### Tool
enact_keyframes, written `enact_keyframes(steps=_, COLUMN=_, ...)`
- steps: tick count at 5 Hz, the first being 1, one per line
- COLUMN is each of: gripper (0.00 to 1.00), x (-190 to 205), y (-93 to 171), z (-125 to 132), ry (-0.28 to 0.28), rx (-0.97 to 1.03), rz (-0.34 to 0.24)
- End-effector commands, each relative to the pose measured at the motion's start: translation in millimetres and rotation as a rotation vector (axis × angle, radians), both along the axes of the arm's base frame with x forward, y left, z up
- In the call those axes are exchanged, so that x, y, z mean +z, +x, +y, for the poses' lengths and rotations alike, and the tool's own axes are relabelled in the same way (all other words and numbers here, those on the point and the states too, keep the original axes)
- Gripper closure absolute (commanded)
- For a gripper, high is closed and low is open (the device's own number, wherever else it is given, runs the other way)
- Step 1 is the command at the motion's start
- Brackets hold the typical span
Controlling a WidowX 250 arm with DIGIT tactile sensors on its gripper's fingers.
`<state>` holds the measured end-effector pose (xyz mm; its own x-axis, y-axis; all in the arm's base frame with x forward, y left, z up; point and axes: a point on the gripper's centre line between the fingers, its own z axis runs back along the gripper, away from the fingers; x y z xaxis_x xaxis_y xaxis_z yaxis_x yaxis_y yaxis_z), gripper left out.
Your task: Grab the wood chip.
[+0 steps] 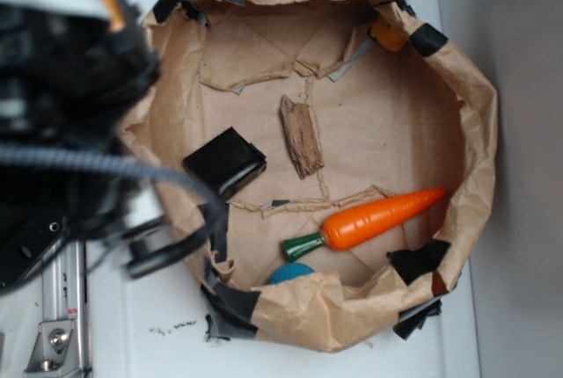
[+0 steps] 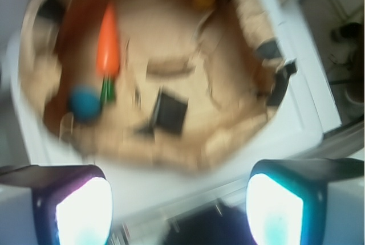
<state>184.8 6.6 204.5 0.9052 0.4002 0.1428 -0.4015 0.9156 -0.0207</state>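
Note:
The wood chip (image 1: pixel 301 136), a rough brown elongated piece, lies in the middle of a brown-paper-lined bowl (image 1: pixel 475 132). In the blurred wrist view it is only a darker brown streak (image 2: pixel 168 65). My gripper (image 2: pixel 179 199) is open, its two fingers wide apart with nothing between them. It hovers above the white surface outside the bowl's rim, well away from the chip. In the exterior view my arm (image 1: pixel 62 114) is a blurred black mass left of the bowl, and the fingers cannot be made out there.
In the bowl are a black square block (image 1: pixel 224 161) left of the chip, an orange carrot (image 1: pixel 378 218) below it, a blue ball (image 1: pixel 290 272) at the near rim and a yellow object (image 1: pixel 389 35) at the far rim. Black tape patches the rim.

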Motion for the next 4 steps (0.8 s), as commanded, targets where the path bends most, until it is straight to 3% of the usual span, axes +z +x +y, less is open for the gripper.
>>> enact_keyframes(steps=1, gripper=0.0, x=-34, y=26, z=25, ry=-0.055, rx=0.225, rz=-0.056)
enact_keyframes(steps=3, gripper=0.0, x=-34, y=26, z=25, ry=-0.055, rx=0.225, rz=-0.056)
enact_keyframes(steps=4, gripper=0.0, x=-63, y=59, z=25, ry=-0.049, rx=0.306, rz=-0.078)
